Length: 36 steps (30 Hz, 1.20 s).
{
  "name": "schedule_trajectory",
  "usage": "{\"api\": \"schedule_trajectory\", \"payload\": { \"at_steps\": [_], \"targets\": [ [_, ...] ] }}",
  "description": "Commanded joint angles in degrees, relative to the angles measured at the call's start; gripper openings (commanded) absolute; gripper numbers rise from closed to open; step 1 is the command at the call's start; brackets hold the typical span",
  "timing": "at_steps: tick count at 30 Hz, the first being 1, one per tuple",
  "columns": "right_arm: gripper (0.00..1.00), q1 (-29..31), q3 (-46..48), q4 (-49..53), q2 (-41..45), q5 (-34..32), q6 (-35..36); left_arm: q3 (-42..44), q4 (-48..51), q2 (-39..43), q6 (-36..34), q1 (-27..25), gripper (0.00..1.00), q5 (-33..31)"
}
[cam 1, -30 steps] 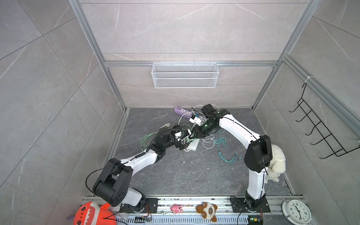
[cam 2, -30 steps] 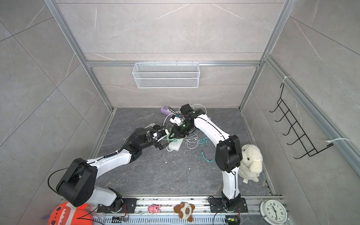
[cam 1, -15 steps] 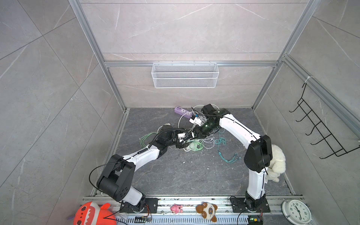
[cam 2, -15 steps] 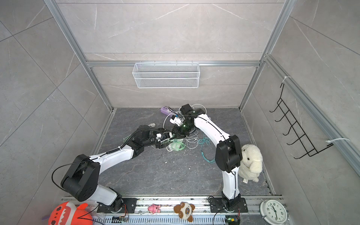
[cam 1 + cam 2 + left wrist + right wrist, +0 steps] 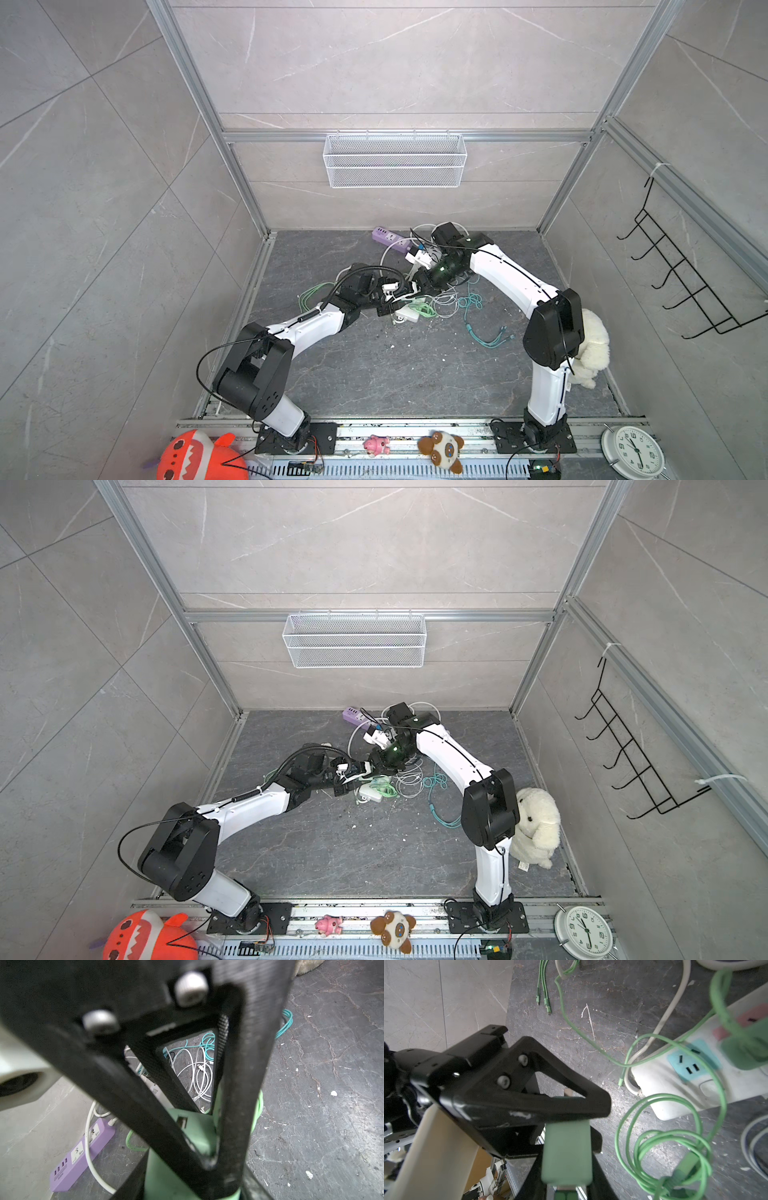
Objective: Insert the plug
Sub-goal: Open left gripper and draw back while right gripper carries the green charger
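Left claw [image 5: 409, 292] closed onto green plug [image 5: 566, 1151].

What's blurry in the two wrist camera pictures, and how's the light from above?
Left wrist view: the near black finger is blurred, the floor sharp. Right wrist view: the green plug is soft, the white power strip clearer. Both top views: even light, faint shadows.
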State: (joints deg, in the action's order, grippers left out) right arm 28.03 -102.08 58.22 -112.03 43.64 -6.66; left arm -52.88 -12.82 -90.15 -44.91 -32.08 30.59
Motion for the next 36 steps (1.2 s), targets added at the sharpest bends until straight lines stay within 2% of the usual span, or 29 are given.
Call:
{"api": "schedule_trajectory", "payload": {
  "at_steps": [1,3,4,7,11,13,15,18,21,24,28,30,36],
  "targets": [
    [0.36,0.62,2.69,-3.00,4.41,0.69,-1.72,-3.37,-2.39,-0.85,6.09,-1.13,0.27,2.46],
    [0.48,-0.26,6.17,-7.48,8.13,-3.89,-5.60,-3.00,-3.91,-0.99,9.52,-1.32,0.26,2.37],
    [0.51,-0.98,7.78,-9.35,9.75,-4.58,-6.95,-2.41,-5.25,-0.99,10.88,-1.35,0.26,2.30],
    [0.54,-4.38,13.21,-14.74,15.76,-8.27,-12.21,-0.71,-9.09,-0.77,14.94,-1.35,0.26,1.12],
    [0.55,-7.19,20.25,-17.75,24.89,-15.88,-16.20,-1.34,-8.63,-0.77,18.70,-1.41,0.26,-2.95],
    [0.55,-7.28,24.03,-18.33,29.56,-20.46,-16.97,-1.88,-8.58,-0.95,21.18,-1.36,0.26,-4.39],
    [0.52,-7.24,28.79,-20.68,34.21,-21.74,-18.26,-2.51,-8.85,-1.23,24.15,-1.52,0.26,-4.49],
    [0.38,-5.63,36.39,-28.06,39.74,-20.27,-21.51,-3.52,-9.26,-1.77,28.34,-2.63,0.26,-6.01],
    [0.36,-0.24,40.30,-33.83,40.51,-22.49,-21.50,-4.72,-7.58,-2.04,30.57,-4.38,0.26,-7.43],
    [0.40,3.24,40.52,-37.36,37.36,-23.18,-20.70,-4.72,-8.18,-1.80,32.31,-5.12,0.26,-6.03],
    [0.48,3.61,40.28,-41.36,33.57,-24.83,-23.58,-4.59,-7.97,-1.52,32.31,-5.69,0.27,-5.90],
    [0.48,3.61,39.78,-42.37,32.31,-26.31,-24.77,-4.51,-7.95,-1.26,32.38,-5.86,0.27,-5.46],
    [0.48,3.49,38.39,-45.46,29.40,-24.87,-26.28,-4.27,-7.94,-1.17,31.64,-6.78,0.27,-5.19]
  ]
}}
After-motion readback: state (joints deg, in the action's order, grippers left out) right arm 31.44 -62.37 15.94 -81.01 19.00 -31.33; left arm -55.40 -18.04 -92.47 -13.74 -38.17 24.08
